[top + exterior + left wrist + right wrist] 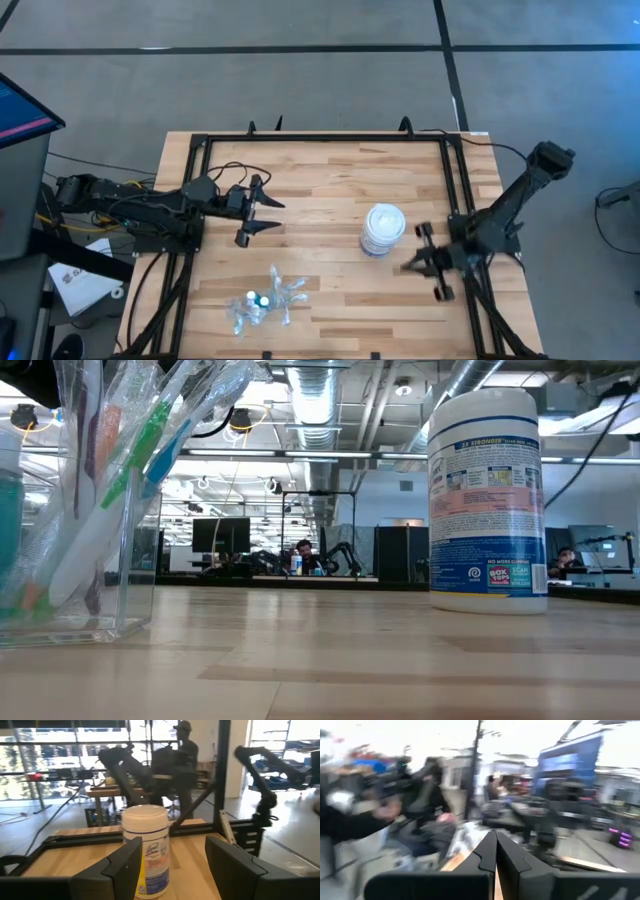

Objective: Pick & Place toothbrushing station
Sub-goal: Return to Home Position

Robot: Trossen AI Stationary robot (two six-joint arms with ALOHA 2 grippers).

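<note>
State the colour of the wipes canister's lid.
White; the canister's lid shows best in the low view.

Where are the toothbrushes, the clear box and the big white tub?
toothbrushes (100, 535): low view, on a pale handle.
clear box (138, 595): low view, on its bare side wall.
big white tub (487, 510): low view, on its printed label.
</note>
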